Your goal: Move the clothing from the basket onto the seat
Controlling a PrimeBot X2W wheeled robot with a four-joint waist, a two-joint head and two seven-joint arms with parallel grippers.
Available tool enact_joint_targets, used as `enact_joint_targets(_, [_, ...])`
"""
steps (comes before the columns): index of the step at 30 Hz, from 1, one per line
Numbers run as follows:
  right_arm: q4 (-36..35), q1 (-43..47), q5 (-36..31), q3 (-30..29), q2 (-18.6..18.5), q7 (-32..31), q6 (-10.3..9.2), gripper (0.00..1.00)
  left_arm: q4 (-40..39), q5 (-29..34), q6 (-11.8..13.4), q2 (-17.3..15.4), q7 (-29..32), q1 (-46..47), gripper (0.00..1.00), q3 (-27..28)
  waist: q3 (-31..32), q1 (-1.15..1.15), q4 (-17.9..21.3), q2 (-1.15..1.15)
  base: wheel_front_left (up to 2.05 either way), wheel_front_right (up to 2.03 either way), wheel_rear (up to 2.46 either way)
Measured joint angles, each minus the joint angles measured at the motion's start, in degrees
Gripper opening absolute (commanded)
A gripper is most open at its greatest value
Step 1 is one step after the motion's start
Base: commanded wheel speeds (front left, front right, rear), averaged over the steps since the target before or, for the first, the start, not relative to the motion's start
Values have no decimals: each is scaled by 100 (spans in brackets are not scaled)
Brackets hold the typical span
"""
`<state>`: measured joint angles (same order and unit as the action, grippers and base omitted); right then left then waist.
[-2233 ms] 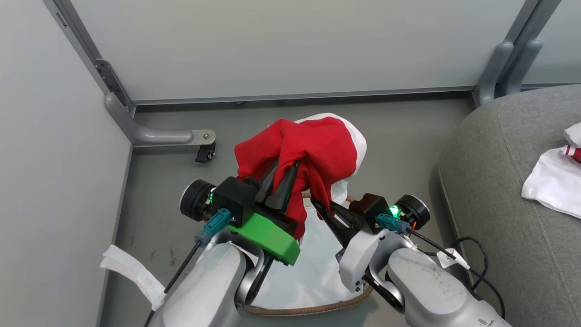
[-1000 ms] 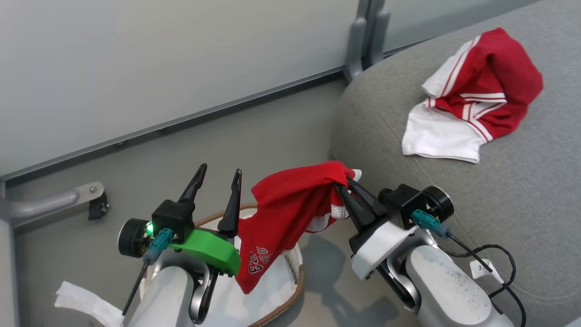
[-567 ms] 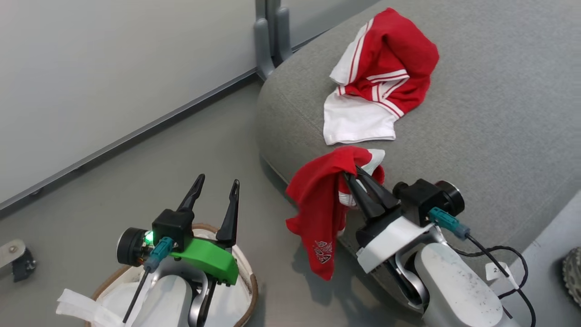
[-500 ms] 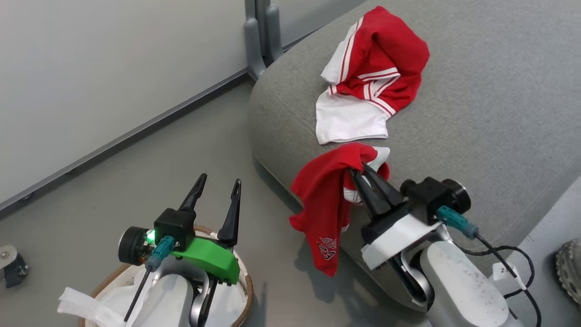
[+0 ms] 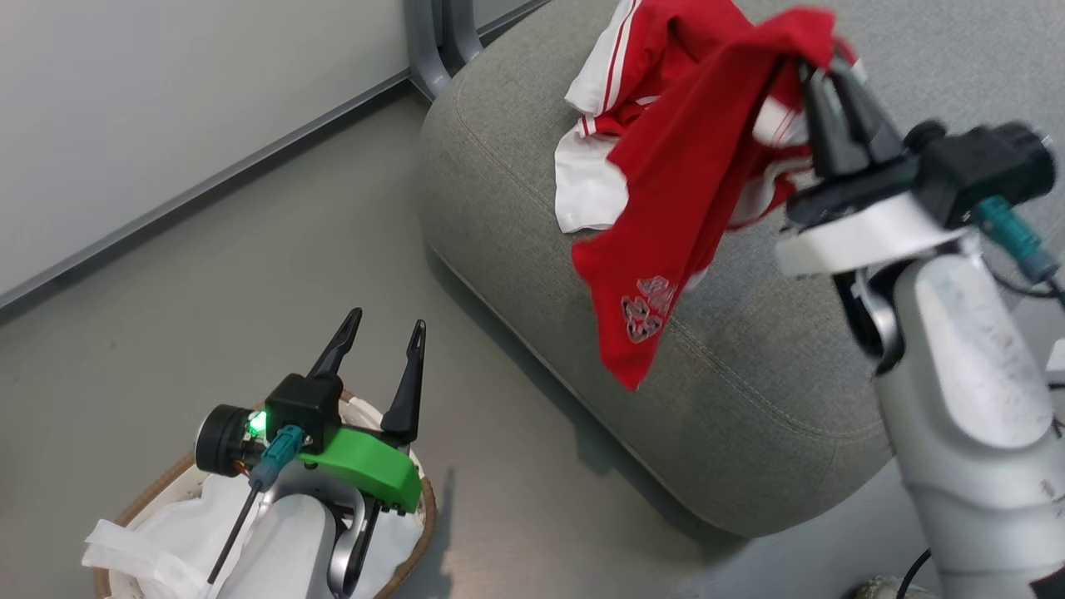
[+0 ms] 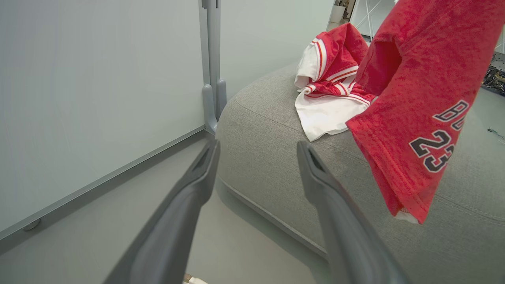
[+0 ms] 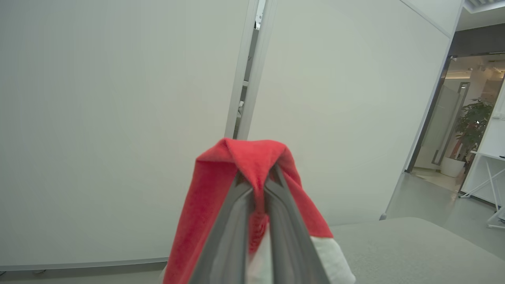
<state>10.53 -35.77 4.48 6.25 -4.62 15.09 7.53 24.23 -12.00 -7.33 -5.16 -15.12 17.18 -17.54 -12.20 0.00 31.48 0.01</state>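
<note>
Two jerseys in play. Right gripper [image 5: 819,68] is pressed together on a fold of the held jersey [image 5: 691,175]. Half a second ago it sat low at the edge of the seat [image 5: 749,391], with the cloth trailing over the floor. Now it is raised and further in, and the cloth hangs below it over the cushion. Second jersey [image 5: 657,42] lies on the seat just beyond the hand. Left gripper [image 5: 388,319] is spread and empty above the basket [image 5: 428,507]. Judgement: carry nearly done, lowering and release remain.
</note>
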Motion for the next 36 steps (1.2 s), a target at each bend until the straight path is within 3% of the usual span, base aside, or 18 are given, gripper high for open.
enact_joint_targets(11, [736,-2139,-635,-789,-954,4,0,0,-285,47,-1,-305,0,275,100,-212,-720,0,-90,0,0,0,0])
enact_joint_targets(17, [1338,-2833,-1061,-1322,-1289,5,0,0,-390,19,-1,-497,0,714,100,-527,-1230,0,-277,0,0,0,0])
enact_joint_targets(26, [2073,-2997,-1546,-1987,-1104,5,0,0,-532,-57,-4,-627,0,1289,100,-996,-2053,1,-719,0,0,0,0])
enact_joint_targets(36, [2516,-2156,-1808,-2797,-599,5,0,0,-572,-56,-4,-761,0,1633,100,-1179,-2828,1,-1173,0,0,0,0])
